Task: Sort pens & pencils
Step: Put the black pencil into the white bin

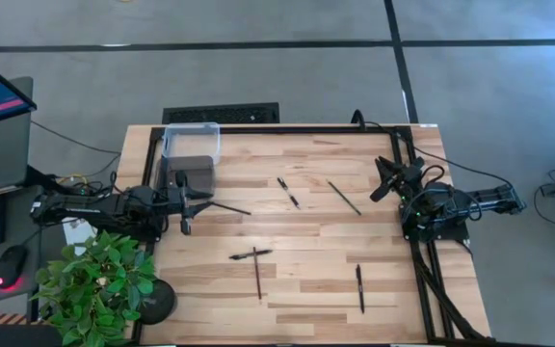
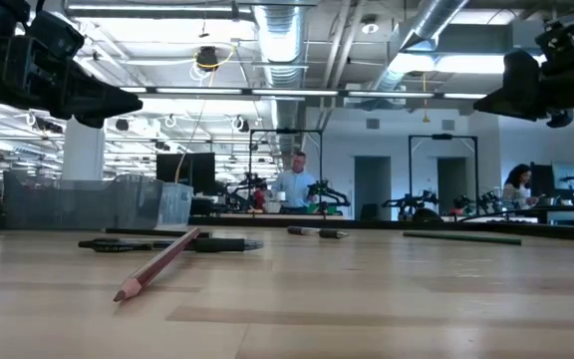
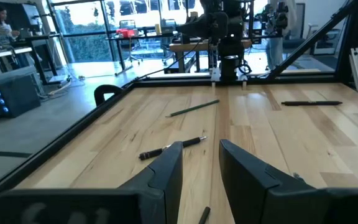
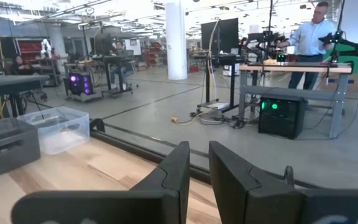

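Note:
Several sticks lie flat on the wooden table. Black pens: one mid-table [image 1: 287, 191], showing in the left wrist view [image 3: 173, 147]; one [image 1: 251, 254] lying across a brown pencil [image 1: 257, 275]; one near the near edge [image 1: 359, 287]. A thin greenish pencil [image 1: 344, 198] lies right of centre, and a dark pencil [image 1: 229, 206] lies just ahead of my left gripper [image 1: 186, 200]. That gripper [image 3: 201, 168] hovers open at the table's left side, touching nothing. My right gripper [image 1: 383, 183] [image 4: 199, 165] waits raised at the right edge, fingers slightly apart.
A clear plastic bin [image 1: 191, 140] and a dark grey bin [image 1: 196, 173] stand at the far left corner, behind my left gripper. A potted plant [image 1: 94, 284] sits off the near left corner. A black frame [image 1: 412, 154] borders the table. A person stands in the room beyond [image 2: 295, 184].

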Controlling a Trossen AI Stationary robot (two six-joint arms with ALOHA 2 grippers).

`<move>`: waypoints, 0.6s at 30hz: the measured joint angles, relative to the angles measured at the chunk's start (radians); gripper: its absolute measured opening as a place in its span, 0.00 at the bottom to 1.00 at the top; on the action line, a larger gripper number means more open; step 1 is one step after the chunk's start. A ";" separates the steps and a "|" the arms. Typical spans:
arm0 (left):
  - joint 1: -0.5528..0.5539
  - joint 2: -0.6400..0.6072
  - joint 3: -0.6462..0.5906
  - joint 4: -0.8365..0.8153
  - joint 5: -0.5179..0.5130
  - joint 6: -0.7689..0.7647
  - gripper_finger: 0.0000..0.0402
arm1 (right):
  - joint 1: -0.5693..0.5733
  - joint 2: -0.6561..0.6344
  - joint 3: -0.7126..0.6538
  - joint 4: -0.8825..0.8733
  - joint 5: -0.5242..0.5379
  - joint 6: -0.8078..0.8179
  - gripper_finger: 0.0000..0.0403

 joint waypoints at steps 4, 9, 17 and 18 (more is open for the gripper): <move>0.000 0.000 0.000 0.000 0.000 0.000 0.24 | 0.000 0.000 0.000 0.000 0.000 0.021 0.20; 0.000 0.000 0.000 0.000 0.000 0.022 0.24 | 0.000 0.000 0.000 -0.002 0.000 0.112 0.20; 0.000 0.000 0.000 0.000 0.000 0.033 0.24 | 0.000 0.000 0.000 -0.002 0.000 0.167 0.20; 0.000 0.000 0.000 0.000 0.000 0.033 0.24 | 0.000 0.000 0.000 -0.002 0.000 0.167 0.20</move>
